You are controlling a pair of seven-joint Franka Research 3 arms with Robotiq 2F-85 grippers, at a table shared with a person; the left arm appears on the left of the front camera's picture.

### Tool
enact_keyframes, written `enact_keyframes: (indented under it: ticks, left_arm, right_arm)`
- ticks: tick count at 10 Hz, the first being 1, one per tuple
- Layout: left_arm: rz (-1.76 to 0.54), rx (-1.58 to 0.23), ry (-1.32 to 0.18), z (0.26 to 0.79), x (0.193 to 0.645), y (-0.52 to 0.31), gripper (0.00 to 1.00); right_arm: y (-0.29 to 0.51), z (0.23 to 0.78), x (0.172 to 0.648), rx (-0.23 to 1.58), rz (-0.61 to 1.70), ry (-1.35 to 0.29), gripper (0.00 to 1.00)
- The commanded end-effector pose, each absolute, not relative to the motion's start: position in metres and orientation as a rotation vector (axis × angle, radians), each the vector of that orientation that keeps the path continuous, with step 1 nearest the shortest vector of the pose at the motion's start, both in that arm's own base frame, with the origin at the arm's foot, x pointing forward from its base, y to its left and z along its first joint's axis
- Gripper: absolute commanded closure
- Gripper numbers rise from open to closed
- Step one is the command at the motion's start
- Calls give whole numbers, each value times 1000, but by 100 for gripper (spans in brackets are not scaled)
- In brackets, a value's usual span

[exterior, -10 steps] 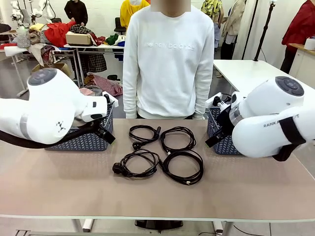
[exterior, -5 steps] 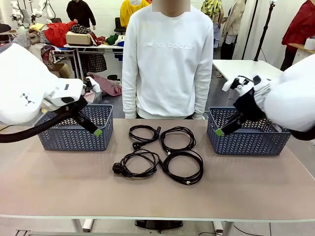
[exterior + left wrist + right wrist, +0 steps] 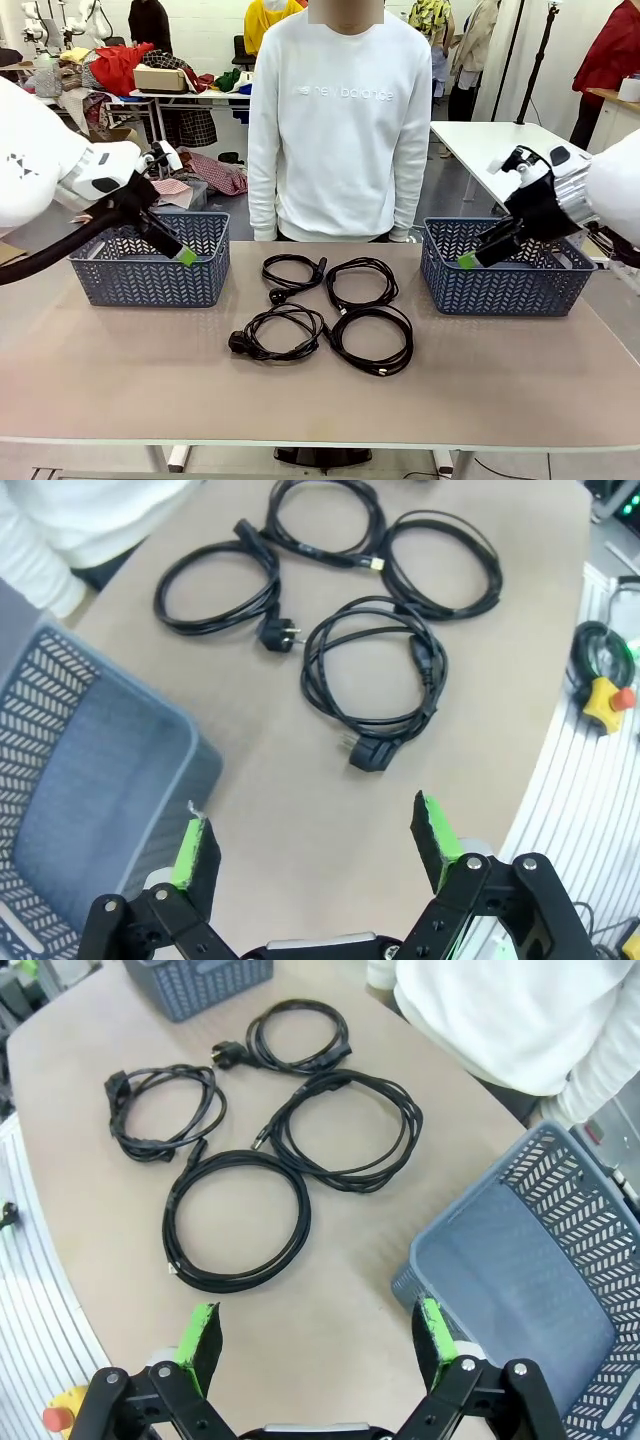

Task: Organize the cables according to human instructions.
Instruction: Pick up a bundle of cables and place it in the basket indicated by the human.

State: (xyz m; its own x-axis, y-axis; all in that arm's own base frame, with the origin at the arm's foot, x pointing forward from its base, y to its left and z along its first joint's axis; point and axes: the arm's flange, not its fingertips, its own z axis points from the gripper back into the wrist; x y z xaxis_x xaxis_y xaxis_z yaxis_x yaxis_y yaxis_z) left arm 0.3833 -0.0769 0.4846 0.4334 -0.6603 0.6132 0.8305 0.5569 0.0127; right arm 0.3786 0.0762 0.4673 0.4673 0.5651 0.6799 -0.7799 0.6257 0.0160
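Four black coiled cables lie at the table's middle: a far-left coil [image 3: 274, 296], a far-right coil [image 3: 392, 285], a near-left coil with a chunky plug [image 3: 238, 345] and a near-right coil [image 3: 408, 345]. My left gripper [image 3: 183, 254] hangs open over the front of the left basket [image 3: 150, 285]. Its wrist view looks past its empty gripper [image 3: 315, 845] at the plugged coil [image 3: 368, 753]. My right gripper [image 3: 468, 261] is open in front of the right basket [image 3: 505, 290]. In its wrist view the gripper [image 3: 318, 1345] holds nothing, with the nearest coil [image 3: 300, 1210] beyond it.
A person in a white sweatshirt [image 3: 340, 120] stands at the far edge behind the cables, arms down. The blue-grey baskets flank the cables; one [image 3: 90, 770] lies left in the left wrist view, the other [image 3: 520, 1290] right in the right wrist view. Bare tabletop [image 3: 320, 410] spans the near side.
Both arms have swung outward and back from close to the camera, uncovering the baskets. Both grippers stay open. The cables have not moved.
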Motion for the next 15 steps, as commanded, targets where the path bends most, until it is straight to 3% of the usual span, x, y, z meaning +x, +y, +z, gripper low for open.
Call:
enact_keyframes:
  ticks: [1, 3, 4, 15]
  left_arm:
    - [-1002, -363, -600, 484, 388, -70, 0]
    - [-994, -365, -591, 486, 393, -67, 0]
    - [-980, -341, -598, 485, 384, -74, 0]
    - [-980, -341, -598, 485, 384, -74, 0]
  right_arm:
    - [63, 443, 359, 419, 875, -718, 0]
    - [62, 443, 357, 420, 892, -704, 0]
    - [66, 464, 379, 386, 851, -691, 0]
    - [66, 464, 379, 386, 851, -691, 0]
